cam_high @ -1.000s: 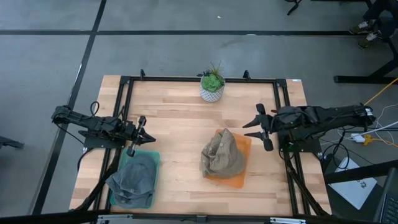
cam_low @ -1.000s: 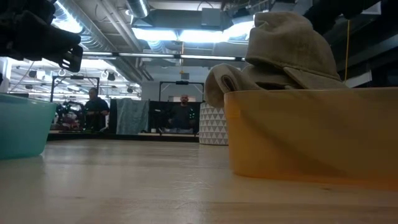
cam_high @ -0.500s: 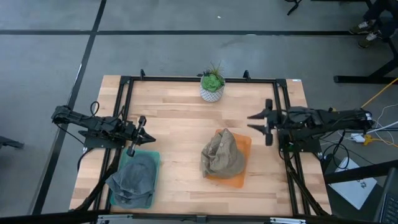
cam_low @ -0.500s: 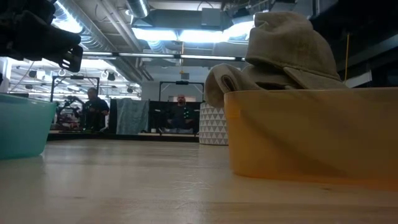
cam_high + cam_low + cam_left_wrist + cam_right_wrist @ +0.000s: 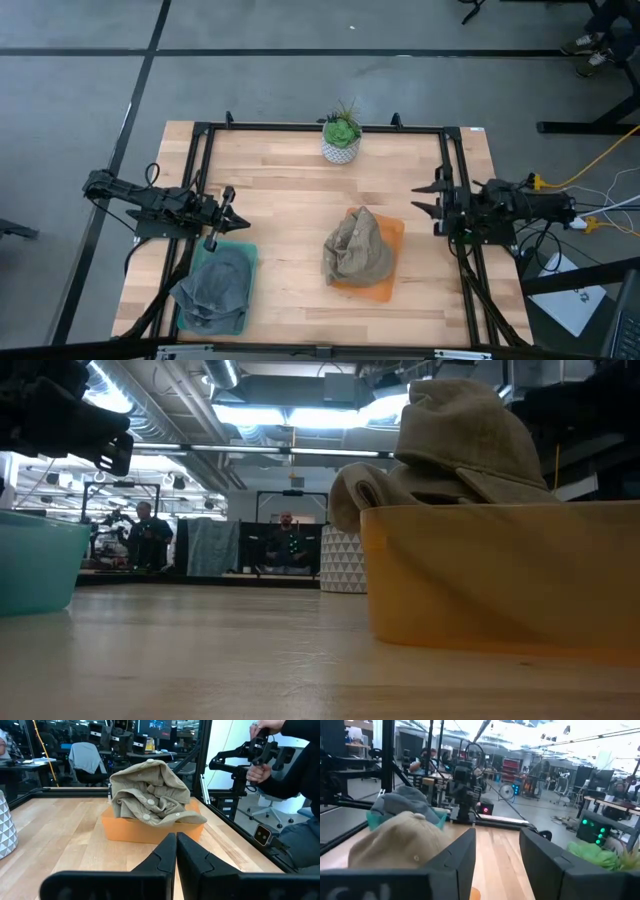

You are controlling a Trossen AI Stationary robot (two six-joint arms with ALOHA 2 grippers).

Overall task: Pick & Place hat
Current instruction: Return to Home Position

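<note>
Brown caps [image 5: 357, 250] heaped in orange bin [image 5: 394, 229], mid-table; blue cap [image 5: 218, 285] lay in green bin [image 5: 244, 251], front-left | left gripper [image 5: 176, 836] fingers pressed together, empty, beside green bin | right gripper [image 5: 418, 198] fingers parted, empty, at right table edge | potted plant [image 5: 341, 135] at far edge

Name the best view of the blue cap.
High view: the blue cap lies fully visible in the green bin. Right wrist shows only its top behind brown caps; low view, just the bin; left wrist, nothing.
</note>
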